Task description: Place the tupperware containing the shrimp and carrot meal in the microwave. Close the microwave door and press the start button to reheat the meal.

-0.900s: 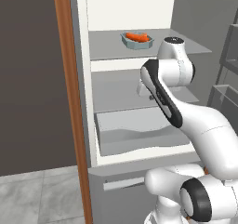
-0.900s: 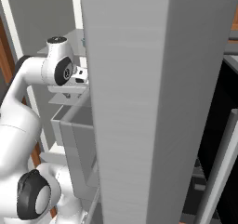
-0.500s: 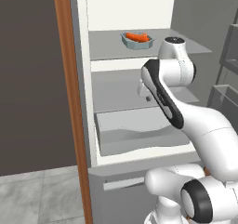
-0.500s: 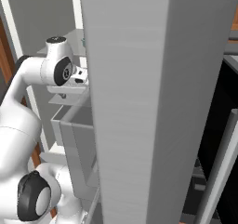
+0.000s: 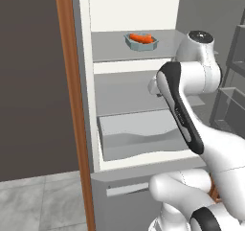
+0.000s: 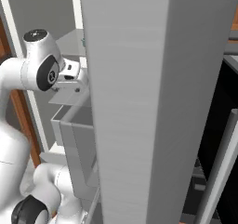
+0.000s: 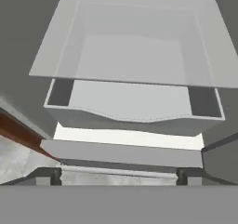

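Note:
The tupperware, a pale blue-grey tray holding the orange shrimp and carrot meal, sits on the upper shelf of an open fridge. My gripper hangs in front of the middle shelf, below and slightly right of the tray and apart from it. From the right its hand points into the fridge. In the hand view the fingertips stand wide apart at the bottom, open and empty, looking down at a shelf and a drawer. The microwave and the microwave door are out of view.
The fridge's grey door stands open close to the right base camera and blocks much of the scene. A pale drawer sticks out below the gripper. A brown cabinet edge borders the fridge on the left, door bins on the right.
The arm has drawn back in front of the middle shelf. The tupperware has stayed on the upper shelf.

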Motion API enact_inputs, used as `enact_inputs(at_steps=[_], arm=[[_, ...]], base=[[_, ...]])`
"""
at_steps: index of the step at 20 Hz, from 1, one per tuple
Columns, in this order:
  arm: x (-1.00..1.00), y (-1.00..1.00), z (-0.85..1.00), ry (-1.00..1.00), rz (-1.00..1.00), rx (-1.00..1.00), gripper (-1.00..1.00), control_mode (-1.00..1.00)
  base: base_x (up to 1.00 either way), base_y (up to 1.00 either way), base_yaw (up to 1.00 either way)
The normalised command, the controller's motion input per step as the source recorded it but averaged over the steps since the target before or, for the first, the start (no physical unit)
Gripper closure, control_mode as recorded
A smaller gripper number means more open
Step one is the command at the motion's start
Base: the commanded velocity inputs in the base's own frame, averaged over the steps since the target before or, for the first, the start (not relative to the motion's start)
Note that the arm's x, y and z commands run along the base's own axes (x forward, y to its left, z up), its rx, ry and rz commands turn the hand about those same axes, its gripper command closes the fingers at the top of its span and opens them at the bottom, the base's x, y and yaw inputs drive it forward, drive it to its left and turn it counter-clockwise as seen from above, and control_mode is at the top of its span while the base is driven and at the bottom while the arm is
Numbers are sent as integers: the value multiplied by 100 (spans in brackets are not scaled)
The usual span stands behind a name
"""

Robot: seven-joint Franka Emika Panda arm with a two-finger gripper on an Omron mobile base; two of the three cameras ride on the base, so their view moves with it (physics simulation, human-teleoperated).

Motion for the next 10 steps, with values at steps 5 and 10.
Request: enact_inputs(at_steps=[5,10], arm=[[-14,-25,90,-40,-3,1,-100,-100],[17,-25,76,-32,-10,10,-100,-100]], base=[[0,0,0],[0,0,0]])
